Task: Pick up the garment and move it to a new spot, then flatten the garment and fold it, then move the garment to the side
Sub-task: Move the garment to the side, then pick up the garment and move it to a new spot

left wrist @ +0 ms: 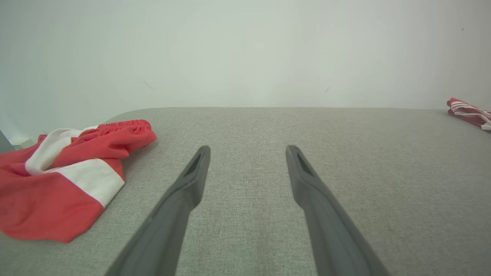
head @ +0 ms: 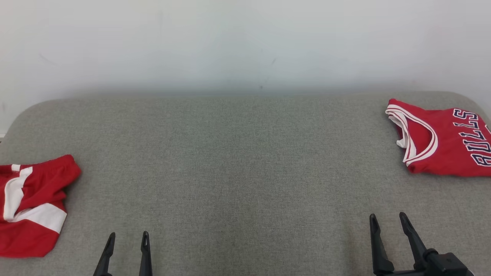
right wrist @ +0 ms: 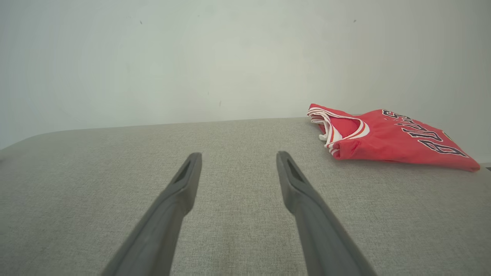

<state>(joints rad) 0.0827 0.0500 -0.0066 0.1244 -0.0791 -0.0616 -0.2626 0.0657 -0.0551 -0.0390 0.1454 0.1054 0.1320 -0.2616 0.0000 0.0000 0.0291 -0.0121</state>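
Observation:
A crumpled red garment with white panels [head: 32, 207] lies at the left edge of the grey padded table [head: 238, 161]; in the left wrist view this garment [left wrist: 65, 180] sits to the left of the fingers. A folded red jersey with dark lettering [head: 441, 140] rests at the far right, and its neck opening faces left in the right wrist view [right wrist: 383, 138]. My left gripper [head: 128, 234] hovers open near the front edge, right of the crumpled garment, empty [left wrist: 247, 147]. My right gripper [head: 387, 216] is open and empty, nearer than the jersey [right wrist: 238, 154].
A pale wall [head: 245, 42] rises directly behind the table's rounded back edge. Bare grey fabric spans the middle between the two red pieces.

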